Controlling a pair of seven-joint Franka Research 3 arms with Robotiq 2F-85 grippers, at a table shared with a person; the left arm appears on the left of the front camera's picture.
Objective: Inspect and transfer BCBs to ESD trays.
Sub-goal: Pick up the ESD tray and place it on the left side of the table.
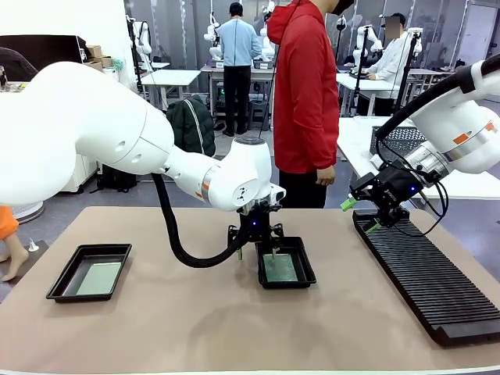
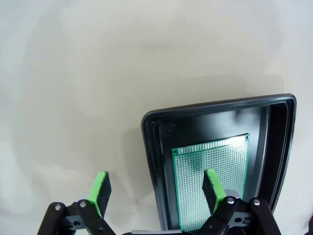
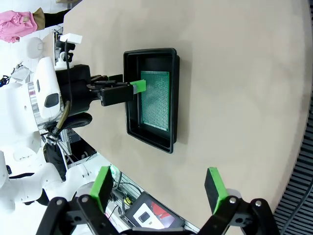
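Note:
Two black ESD trays lie on the tan mat. The left tray (image 1: 69, 275) holds a pale BCB (image 1: 99, 278). The middle tray (image 1: 301, 251) (image 2: 215, 117) (image 3: 151, 53) holds a green BCB (image 1: 280, 268) (image 2: 210, 159) (image 3: 155, 100). My left gripper (image 1: 256, 248) (image 2: 156, 193) hangs open over that tray's left rim, with one pad (image 2: 213, 188) above the board and the other (image 2: 100, 191) outside the rim. Nothing is between its fingers. My right gripper (image 1: 360, 216) (image 3: 159, 186) is open and empty above the far end of the rack.
A long black ribbed rack (image 1: 430, 273) (image 3: 299, 196) runs along the mat's right side. A grey wire-mesh basket (image 1: 402, 141) stands on the table behind it. A person in a red jacket (image 1: 305, 94) stands at the far side.

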